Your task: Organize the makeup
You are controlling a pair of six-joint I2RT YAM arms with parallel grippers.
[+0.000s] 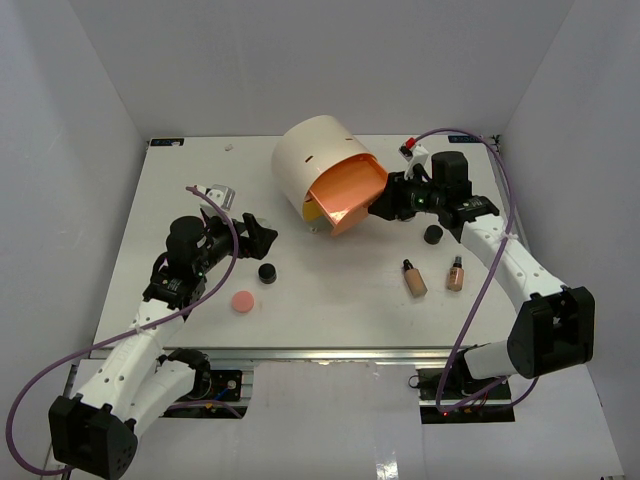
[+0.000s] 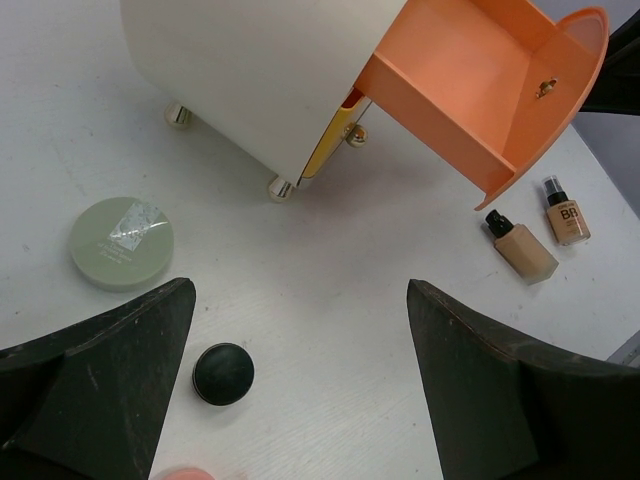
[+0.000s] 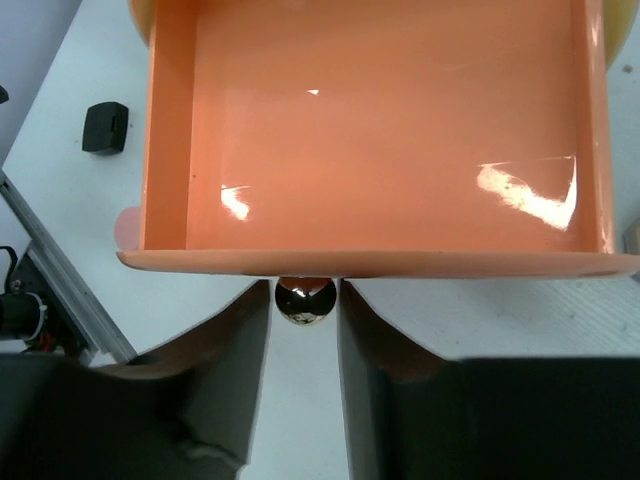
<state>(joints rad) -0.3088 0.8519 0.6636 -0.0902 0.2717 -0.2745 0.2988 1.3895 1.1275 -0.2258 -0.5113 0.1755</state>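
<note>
Seven pieces of makeup lie on the table, all outside the drawer. Nearest the arms, on the left, is one pink compact. Just beyond it sits the first jar, black. To the right, two bottles lie side by side, not touching, caps pointing away. The left gripper hangs above the table past the first jar, its jaws wide apart and holding nothing. The second jar sits beyond the bottles, near the right gripper. That gripper's fingers flank the one gold knob of the orange drawer, which stands pulled out of the cream box. Whether they pinch the knob or stand just clear is hard to tell. Farthest on the left, the second compact, pale green, lies near the box.
</note>
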